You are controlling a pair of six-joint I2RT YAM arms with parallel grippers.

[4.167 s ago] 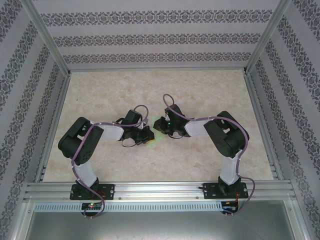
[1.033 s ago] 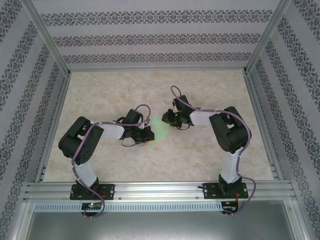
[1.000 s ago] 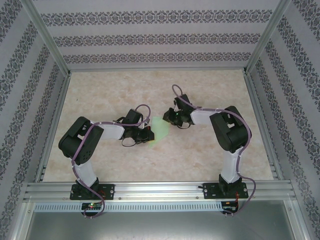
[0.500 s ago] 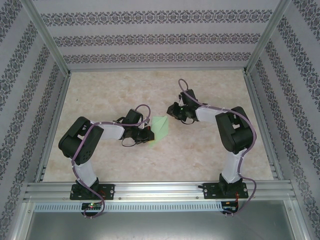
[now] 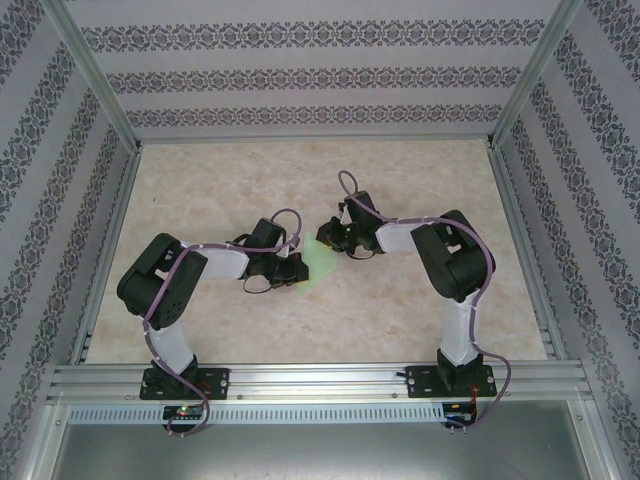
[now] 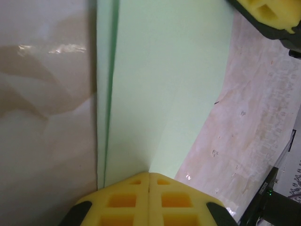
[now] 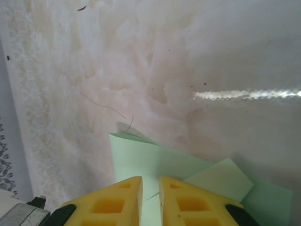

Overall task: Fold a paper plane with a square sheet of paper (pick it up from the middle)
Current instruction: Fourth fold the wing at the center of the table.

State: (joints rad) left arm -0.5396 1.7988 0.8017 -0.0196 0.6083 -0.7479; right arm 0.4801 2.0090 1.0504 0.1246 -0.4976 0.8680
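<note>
L wrist: paper (image 6: pixel 160 84) cut off at top.

Left arm (image 5: pixel 215 262): elbow bent out to the left, forearm low, reaching toward mid-worktop (image 5: pixel 400 310).
Left claw (image 6: pixel 149 175): yellow pads pressed flush together.
Right arm (image 5: pixel 400 237): elbow folded out to the right, forearm reaching leftward.
Right claw (image 7: pixel 150 181): pads parted by a narrow slit.
</note>
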